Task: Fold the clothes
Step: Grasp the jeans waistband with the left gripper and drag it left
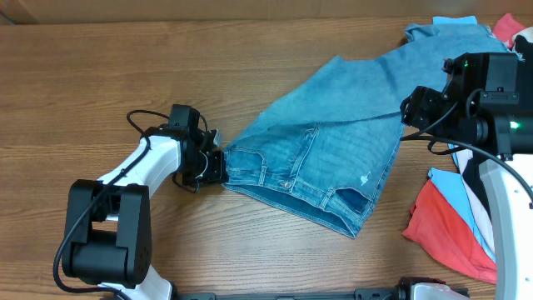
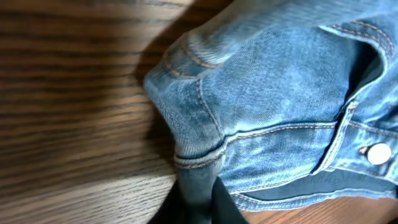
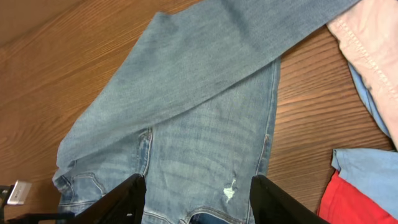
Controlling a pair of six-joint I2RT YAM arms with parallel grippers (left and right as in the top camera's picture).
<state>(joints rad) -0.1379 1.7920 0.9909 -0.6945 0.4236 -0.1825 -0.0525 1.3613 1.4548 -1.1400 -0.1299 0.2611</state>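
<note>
You see the jeans [image 1: 333, 158] as woven denim cloth, matt and a little rough, with faded pale areas and raised tan stitching along the seams. One small frayed spot [image 3: 230, 190] shows white threads. In the left wrist view, toward 3 o'clock, the button [image 2: 378, 153] on the waistband looks like metal with a dull shine. The table [image 1: 100, 67] has a wood surface, smooth, with dark grain lines and a soft sheen. The fingers of the right end effector [image 3: 198, 193] look like black matt plastic. The left arm [image 1: 137, 167] has a white shell, smooth and slightly glossy, and its joints are black and matt. At 4 o'clock in the overhead view, the red garment [image 1: 441, 233] is thin, smooth, matt cloth.
</note>
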